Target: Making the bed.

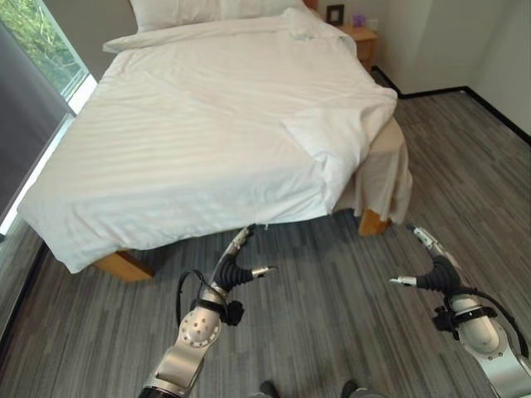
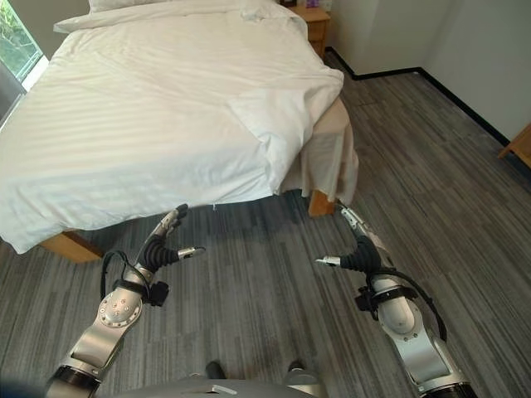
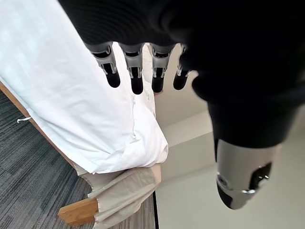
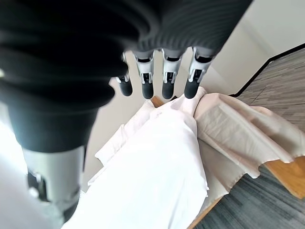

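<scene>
Hands both spread and empty, left hand [image 1: 235, 267] and right hand [image 1: 433, 264] off the bed's [image 1: 124, 265] foot end; duvet [image 1: 199, 141] lies on bed, bunched at right foot corner [image 1: 332, 137]: grab there, pull flat.

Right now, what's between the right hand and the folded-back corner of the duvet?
Grey floor, the bed's wooden leg and the hanging beige bed skirt lie between the right hand and the duvet corner, as the left eye view shows. The hand is open, clear of the bedding.

Head views look down at the bed [image 1: 207, 124]; wrist views, low and close, share its foot corner.
</scene>
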You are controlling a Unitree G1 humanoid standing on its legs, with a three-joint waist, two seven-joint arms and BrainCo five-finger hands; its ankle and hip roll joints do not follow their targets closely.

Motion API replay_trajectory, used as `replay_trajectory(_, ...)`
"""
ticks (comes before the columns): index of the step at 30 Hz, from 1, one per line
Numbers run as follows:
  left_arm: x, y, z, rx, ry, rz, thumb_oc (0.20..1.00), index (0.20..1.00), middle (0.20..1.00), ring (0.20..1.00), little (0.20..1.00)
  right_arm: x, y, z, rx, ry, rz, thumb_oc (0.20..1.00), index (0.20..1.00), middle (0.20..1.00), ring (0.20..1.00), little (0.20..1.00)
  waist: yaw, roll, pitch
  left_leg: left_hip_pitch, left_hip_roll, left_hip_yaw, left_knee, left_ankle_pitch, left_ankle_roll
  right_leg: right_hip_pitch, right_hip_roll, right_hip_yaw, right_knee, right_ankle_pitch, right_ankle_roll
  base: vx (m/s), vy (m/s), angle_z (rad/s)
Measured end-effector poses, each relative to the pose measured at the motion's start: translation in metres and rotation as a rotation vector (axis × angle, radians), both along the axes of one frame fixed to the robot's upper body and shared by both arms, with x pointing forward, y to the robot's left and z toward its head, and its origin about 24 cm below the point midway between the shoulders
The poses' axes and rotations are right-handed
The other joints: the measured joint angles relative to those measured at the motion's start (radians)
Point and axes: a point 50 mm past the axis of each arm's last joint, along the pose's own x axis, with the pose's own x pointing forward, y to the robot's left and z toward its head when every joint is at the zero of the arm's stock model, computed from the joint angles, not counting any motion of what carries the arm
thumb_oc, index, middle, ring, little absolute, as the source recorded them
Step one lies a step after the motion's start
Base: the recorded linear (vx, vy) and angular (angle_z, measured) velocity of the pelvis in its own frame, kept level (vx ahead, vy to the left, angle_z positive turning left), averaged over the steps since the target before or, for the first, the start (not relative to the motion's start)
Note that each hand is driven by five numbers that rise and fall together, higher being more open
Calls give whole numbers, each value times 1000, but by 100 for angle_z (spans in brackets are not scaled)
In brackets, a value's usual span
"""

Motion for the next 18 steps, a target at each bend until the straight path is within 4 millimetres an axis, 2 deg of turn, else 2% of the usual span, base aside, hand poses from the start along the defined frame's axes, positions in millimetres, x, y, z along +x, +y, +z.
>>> replay_trajectory(14,0,-3,0,-40,12,-19,1000,1000,1000,1000,1000,-9,-1,-9,2,49,-3,1000,1000,1000,1000,1000,-4,10,-7,0,0,-3,0,0,0,1,1,-1,-1,1,0,9,-31,0)
replay_trajectory(18,1,-13,0,-42,15,-63,1000,1000,1000,1000,1000,-10,-2,-10,2,55,-6,1000,1000,1000,1000,1000,-19,9,-7,0,0,-1,0,1,0,1,2,0,-4,1,0,21,-94,-1)
